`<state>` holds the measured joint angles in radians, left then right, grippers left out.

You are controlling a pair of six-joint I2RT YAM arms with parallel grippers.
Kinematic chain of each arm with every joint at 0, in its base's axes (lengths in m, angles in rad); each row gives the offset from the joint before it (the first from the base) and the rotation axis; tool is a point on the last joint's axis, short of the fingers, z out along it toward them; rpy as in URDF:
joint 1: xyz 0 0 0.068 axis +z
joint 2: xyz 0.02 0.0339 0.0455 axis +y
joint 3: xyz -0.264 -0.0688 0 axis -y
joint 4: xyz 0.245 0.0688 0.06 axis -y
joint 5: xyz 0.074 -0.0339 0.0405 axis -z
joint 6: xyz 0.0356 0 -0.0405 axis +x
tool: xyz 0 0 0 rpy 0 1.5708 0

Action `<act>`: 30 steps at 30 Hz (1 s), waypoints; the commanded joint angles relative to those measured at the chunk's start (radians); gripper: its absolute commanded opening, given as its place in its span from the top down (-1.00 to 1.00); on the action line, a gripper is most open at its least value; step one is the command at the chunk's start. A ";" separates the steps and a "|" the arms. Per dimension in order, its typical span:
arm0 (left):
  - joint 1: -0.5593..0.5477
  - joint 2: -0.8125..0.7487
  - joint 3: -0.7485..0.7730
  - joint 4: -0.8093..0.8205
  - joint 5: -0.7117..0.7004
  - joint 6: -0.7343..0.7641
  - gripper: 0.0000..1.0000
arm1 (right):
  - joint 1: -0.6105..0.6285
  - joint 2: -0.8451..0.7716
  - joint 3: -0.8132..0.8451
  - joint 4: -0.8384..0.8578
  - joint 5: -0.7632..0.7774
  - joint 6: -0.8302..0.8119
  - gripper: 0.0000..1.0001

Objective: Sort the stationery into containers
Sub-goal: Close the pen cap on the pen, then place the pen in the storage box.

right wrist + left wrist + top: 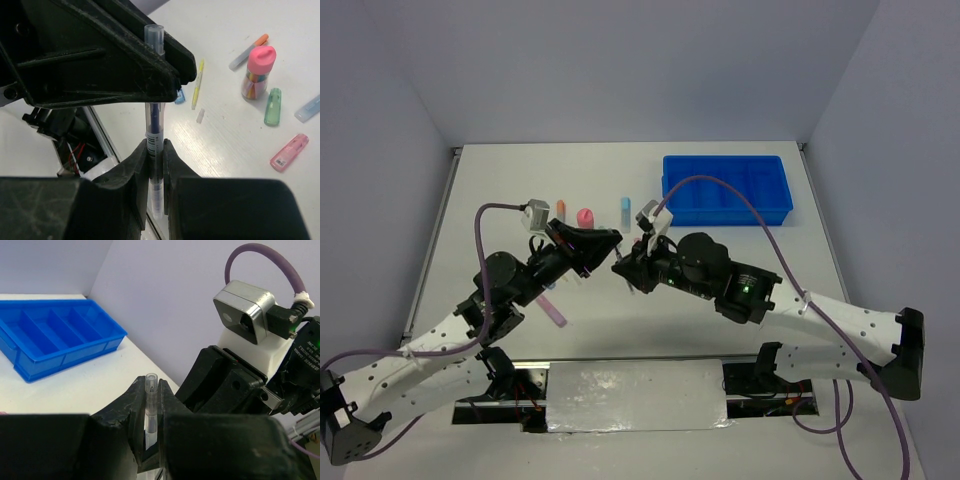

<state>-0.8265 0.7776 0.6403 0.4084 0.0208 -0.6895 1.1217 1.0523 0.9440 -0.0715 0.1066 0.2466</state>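
Closest to you in the overhead view, both arms rise from the near edge of the table (pixel 520 180) and meet over its middle. The left gripper (pixel 610 243) and right gripper (pixel 626 264) are tip to tip, but what they hold is too small to tell there. Beyond them lie an orange-capped highlighter (pixel 560 207), a pink-capped tube (pixel 585 216) and a blue highlighter (pixel 625 207). A pinkish highlighter (pixel 553 309) lies beside the left arm. The blue tray (pixel 725 188) sits at the far right.

From the left wrist, you see that gripper's fingers pinched tight on a pen (pixel 150 412) with a clear barrel. Its end pokes up between them, and the tray is behind to the left.

From the right wrist, you see its fingers clamped on the same pen lower down. The pen stands upright, with the left gripper's fingers around its upper part. On the table beyond lie a yellow stick (pixel 198 82) and a green highlighter (pixel 272 106).
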 commanded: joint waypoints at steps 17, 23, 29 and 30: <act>-0.137 0.042 0.074 -0.386 -0.153 0.024 0.88 | -0.169 0.038 0.219 0.194 -0.065 -0.012 1.00; -0.128 0.069 0.577 -0.901 -0.846 -0.054 -0.99 | -0.223 0.069 0.018 0.214 -0.050 0.031 1.00; -0.125 0.150 0.978 -1.112 -1.091 -0.033 -0.99 | -0.390 0.170 0.100 0.081 0.059 0.100 1.00; -0.125 0.132 0.967 -1.120 -1.087 -0.033 -0.99 | -0.417 0.233 0.137 0.044 0.080 0.102 1.00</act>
<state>-0.9512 0.9321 1.5730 -0.5346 -0.8906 -0.7345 0.7895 1.2034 0.9752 0.0116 0.0776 0.3054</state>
